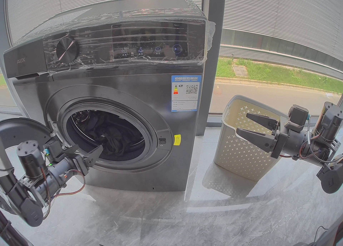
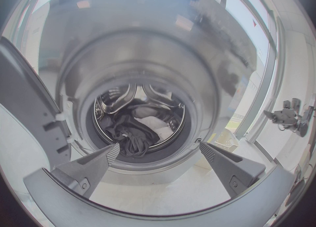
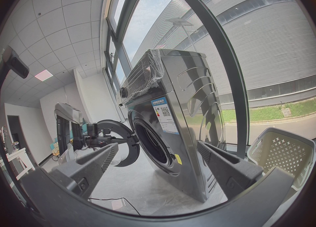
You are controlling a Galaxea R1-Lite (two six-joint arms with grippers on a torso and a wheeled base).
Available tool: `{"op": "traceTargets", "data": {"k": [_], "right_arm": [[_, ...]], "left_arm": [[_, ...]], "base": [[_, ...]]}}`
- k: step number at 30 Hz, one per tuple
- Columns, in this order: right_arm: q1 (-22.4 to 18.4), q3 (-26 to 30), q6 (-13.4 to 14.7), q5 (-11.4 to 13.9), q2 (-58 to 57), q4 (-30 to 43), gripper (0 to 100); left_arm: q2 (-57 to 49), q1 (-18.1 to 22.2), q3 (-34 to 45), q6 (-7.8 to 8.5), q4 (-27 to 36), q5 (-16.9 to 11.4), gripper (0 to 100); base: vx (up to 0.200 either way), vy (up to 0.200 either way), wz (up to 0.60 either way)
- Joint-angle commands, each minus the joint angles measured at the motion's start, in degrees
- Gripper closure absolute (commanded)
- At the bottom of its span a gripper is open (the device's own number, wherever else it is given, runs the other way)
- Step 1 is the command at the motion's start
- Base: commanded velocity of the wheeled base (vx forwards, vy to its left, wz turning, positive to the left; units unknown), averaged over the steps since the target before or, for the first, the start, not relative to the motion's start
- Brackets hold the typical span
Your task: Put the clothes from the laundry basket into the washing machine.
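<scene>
Left pincer, its fingers spread wide and gripping nothing, sits just in front of the open porthole of the grey washing machine. The round door is swung out to the robot's left. Dark clothes, with a pale piece among them, lie heaped inside the drum. Right pincer, also spread wide, hangs near the top of the cream laundry basket. The basket stands upright on the grey floor, just beside the machine.
</scene>
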Motion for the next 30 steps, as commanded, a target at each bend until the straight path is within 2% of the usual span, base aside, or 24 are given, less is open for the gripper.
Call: {"op": "traceTargets", "data": {"k": [1, 9, 12, 13, 18, 20, 22, 23, 30], "right_arm": [[0.3, 0.2, 0.0, 0.1, -1.6, 0.0, 0], [0.8, 2.1, -0.1, 0.3, -4.0, 0.0, 0], [1.1, 2.8, -0.1, 0.4, -4.3, 0.0, 0], [2.0, 3.2, -0.4, 0.4, -4.3, 0.0, 0], [2.3, 3.2, -1.1, 0.3, -4.3, 0.0, 0], [2.3, 3.4, -1.1, 0.3, -4.4, 0.0, 0], [2.3, 3.4, -1.1, 0.2, -4.4, 0.0, 0], [2.3, 3.3, -1.1, 0.2, -4.4, 0.0, 0], [1.7, 3.3, -1.1, 0.2, -4.6, 0.0, 0]], "left_arm": [[-18.7, -0.3, 8.6, 0.32, 1.6, -1.1, 0], [-28.6, -0.1, 8.6, 0.58, 2.5, -1.3, 0], [-31.2, -0.1, 8.6, 1.2, 3.4, -1.5, 0], [-32.7, 0.5, 8.6, 2.43, 4.7, -2.3, 0], [-34.7, 3.0, 8.6, 2.78, 7.2, -3.3, 0], [-36.1, 3.0, 8.6, 2.78, 13.1, -3.6, 0], [-36.4, 3.0, 8.6, 2.78, 14.9, -3.8, 0], [-37.1, 2.9, 8.6, 2.96, 19.2, -4.3, 0], [-39.4, 2.8, 8.6, 2.96, 23.3, -4.6, 0]], "base": [[0.0, 0.0, 0.0], [0.0, 0.0, 0.0], [0.0, 0.0, 0.0], [0.0, 0.0, 0.0], [0.0, 0.0, 0.0], [0.0, 0.0, 0.0], [0.0, 0.0, 0.0], [0.0, 0.0, 0.0], [0.0, 0.0, 0.0]]}}
